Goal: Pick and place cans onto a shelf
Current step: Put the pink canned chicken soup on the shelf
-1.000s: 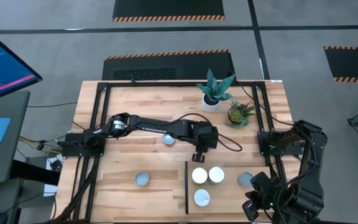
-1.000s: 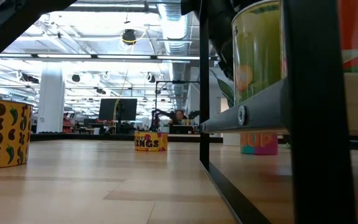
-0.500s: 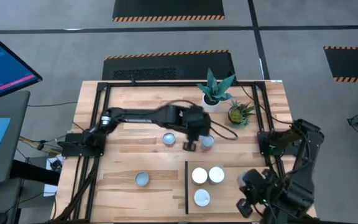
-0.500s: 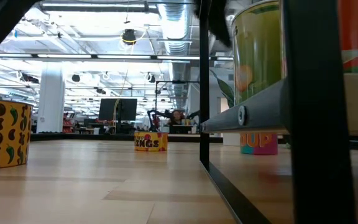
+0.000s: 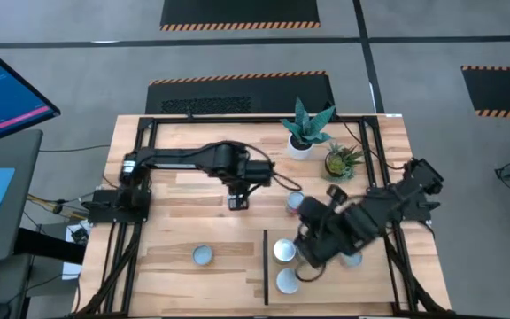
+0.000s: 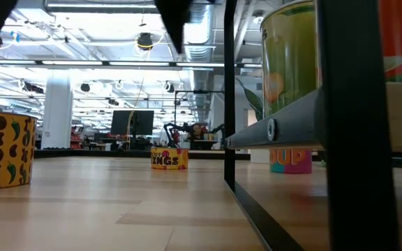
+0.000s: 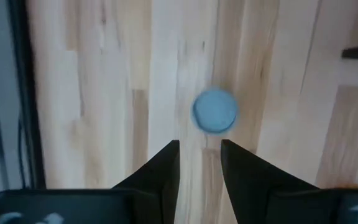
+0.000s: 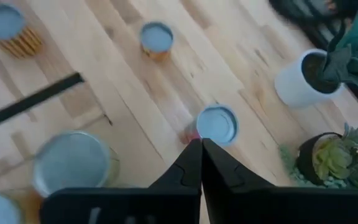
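Right gripper (image 5: pixel 306 257) swung over shelf (image 5: pixel 326 266); six cans visible.

Dark jointed arms, black cables, tapered fingers

can (image 6: pixel 3 150): yellow, black-pepper print | can (image 6: pixel 169 158): yellow, red lettering | pot (image 8: pixel 299 79): white

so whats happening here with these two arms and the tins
Two robot arms are moving cans onto the shelf, the smooth panel at the table's near right. The left hand is open and empty over the middle of the table, with a blue-topped can just ahead of it. The right hand is shut, holding nothing, over the shelf where several cans stand. A red-labelled can and another can sit on the bare tabletop.
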`<control>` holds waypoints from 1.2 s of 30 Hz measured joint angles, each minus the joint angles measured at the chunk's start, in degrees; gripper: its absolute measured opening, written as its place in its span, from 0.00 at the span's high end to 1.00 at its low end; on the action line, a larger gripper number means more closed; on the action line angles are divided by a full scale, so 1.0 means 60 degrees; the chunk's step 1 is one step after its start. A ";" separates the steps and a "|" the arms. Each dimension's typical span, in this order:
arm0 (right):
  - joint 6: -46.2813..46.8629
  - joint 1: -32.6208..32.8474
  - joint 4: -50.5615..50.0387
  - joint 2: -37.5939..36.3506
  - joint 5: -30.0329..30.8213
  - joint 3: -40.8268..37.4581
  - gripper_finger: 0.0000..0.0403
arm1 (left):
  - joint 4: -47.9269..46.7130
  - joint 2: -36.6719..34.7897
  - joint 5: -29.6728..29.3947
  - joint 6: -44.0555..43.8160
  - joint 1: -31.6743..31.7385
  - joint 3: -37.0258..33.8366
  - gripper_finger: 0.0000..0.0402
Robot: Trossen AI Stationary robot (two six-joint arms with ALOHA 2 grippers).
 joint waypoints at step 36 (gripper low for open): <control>-0.5897 -0.5198 0.0210 -0.0104 -0.1553 -0.1322 0.92 | 0.6421 -0.9200 -0.2000 -0.2878 -0.1930 -1.0945 0.73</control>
